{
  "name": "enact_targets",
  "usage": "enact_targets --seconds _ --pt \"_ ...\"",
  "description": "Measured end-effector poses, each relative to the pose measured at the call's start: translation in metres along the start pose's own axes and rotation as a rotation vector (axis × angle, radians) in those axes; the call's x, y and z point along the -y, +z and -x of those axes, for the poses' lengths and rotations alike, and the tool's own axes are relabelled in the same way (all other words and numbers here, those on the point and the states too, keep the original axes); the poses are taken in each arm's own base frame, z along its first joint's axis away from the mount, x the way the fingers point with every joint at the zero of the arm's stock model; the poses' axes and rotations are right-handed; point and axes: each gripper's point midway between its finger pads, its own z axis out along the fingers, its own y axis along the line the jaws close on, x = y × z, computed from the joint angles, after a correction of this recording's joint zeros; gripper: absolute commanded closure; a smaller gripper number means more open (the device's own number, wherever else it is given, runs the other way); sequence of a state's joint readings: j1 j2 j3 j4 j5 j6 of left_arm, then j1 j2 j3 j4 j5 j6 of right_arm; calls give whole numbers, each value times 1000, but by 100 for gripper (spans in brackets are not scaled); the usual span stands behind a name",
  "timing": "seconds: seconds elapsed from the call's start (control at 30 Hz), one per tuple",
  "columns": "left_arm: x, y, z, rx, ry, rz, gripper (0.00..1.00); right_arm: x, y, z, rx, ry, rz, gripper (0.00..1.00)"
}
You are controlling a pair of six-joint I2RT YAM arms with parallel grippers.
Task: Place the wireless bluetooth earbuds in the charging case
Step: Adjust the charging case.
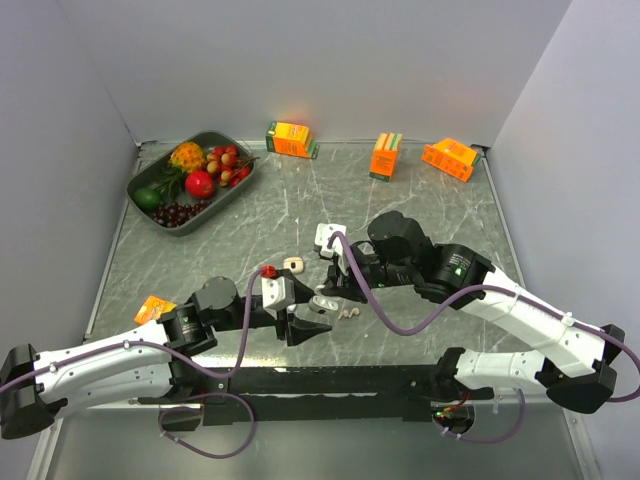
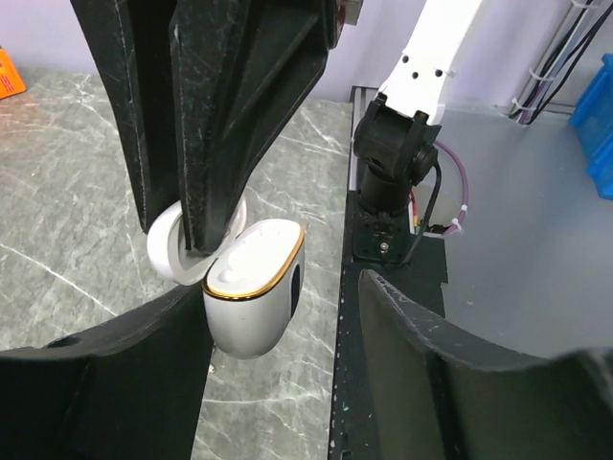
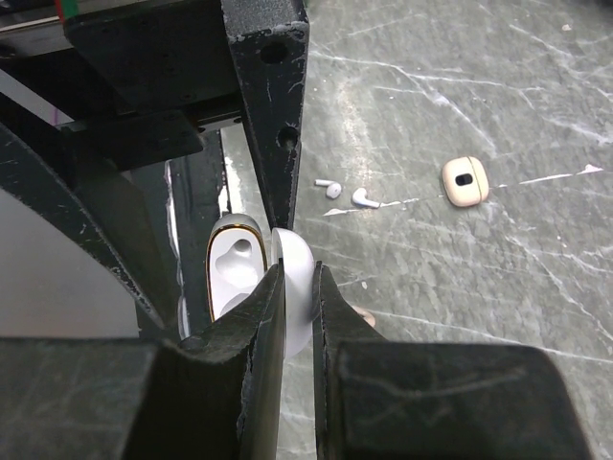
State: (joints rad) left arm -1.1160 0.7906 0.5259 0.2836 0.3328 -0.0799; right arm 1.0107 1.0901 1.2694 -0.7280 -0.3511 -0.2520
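The white, gold-rimmed charging case [image 2: 251, 287] hangs open above the marble table, its two sockets bare. My right gripper [image 3: 297, 278] is shut on its flipped-up lid [image 3: 297, 307]. My left gripper [image 2: 287, 331] stands open around the case body: one finger touches its side and the other is apart from it. Two white stemmed earbuds [image 3: 347, 194] lie on the table beyond the case. A stubby beige piece [image 3: 465, 181] lies farther off. In the top view the case [image 1: 322, 303] sits between both grippers, with small pale pieces [image 1: 348, 313] beside it.
A dark tray [image 1: 143, 176] of fruit stands at the back left. Orange juice cartons [image 1: 291, 139] [image 1: 385, 155] [image 1: 450, 158] line the back, and another [image 1: 153, 309] lies by the left arm. A small red item [image 1: 268, 271] and a white block [image 1: 330, 236] are parts of my left arm.
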Motion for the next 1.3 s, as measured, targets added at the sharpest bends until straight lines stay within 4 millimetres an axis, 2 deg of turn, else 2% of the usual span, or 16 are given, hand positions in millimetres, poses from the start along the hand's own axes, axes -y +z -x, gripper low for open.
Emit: enact_targets --seconds 0.17,0.3,0.4,0.53,0.67,0.93,1.0,1.1,1.27,1.3 --pt "1 0 1 3 -14 -1 45 1 1 0 1 -1 -8 100" --pt "0 0 1 4 -18 5 49 1 1 0 1 -3 -6 100" --pt "-1 0 1 4 -18 10 46 0 1 0 2 -4 -5 100" --pt "-2 0 1 5 -23 13 36 0 1 1 3 -6 -8 100" --pt "-2 0 1 5 -37 18 36 0 2 -1 -1 -7 -10 100" --pt "-2 0 1 4 -48 18 53 0 3 -3 -7 -6 -8 100" --pt "-3 0 1 5 -48 22 60 -1 3 -3 -6 -8 -6 100" --pt "-4 0 1 4 -54 27 67 -3 4 -3 -6 -9 0 100" --pt "-4 0 -1 0 -61 28 74 -4 4 -3 -7 -11 2 100" --pt "-4 0 -1 0 -61 28 81 -4 4 -3 -6 -11 2 100"
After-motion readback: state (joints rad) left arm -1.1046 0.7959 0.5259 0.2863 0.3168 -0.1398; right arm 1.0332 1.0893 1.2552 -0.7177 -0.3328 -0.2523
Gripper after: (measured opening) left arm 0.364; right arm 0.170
